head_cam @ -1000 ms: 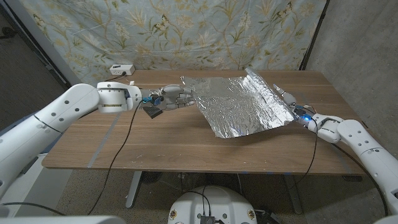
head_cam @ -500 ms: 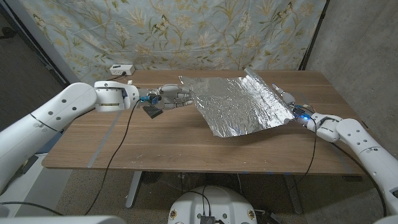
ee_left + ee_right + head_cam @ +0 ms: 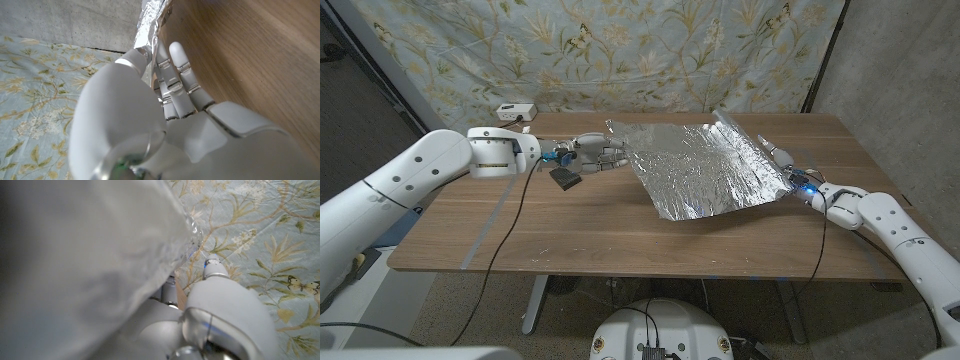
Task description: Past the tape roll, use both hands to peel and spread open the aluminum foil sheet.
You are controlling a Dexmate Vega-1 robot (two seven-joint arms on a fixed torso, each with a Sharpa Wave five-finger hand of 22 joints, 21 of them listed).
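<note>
- The foil sheet (image 3: 705,167) is mostly spread in the air above the surface (image 3: 590,235), gripped by the left hand (image 3: 595,154) and right hand (image 3: 782,165).
- Left: holding up its left edge.

Before you, catalogued:
- Wooden worktop (image 3: 590,235), brown, rectangular.
- Pale strip (image 3: 488,232) running lengthwise down the worktop's left part.
- White box (image 3: 515,110) at the far left corner.
- Small black object (image 3: 564,178) lying left of centre; kind unclear.
- Floral cloth (image 3: 620,55) with butterflies, hung behind.
- Grey wall (image 3: 890,70) on your right.
</note>
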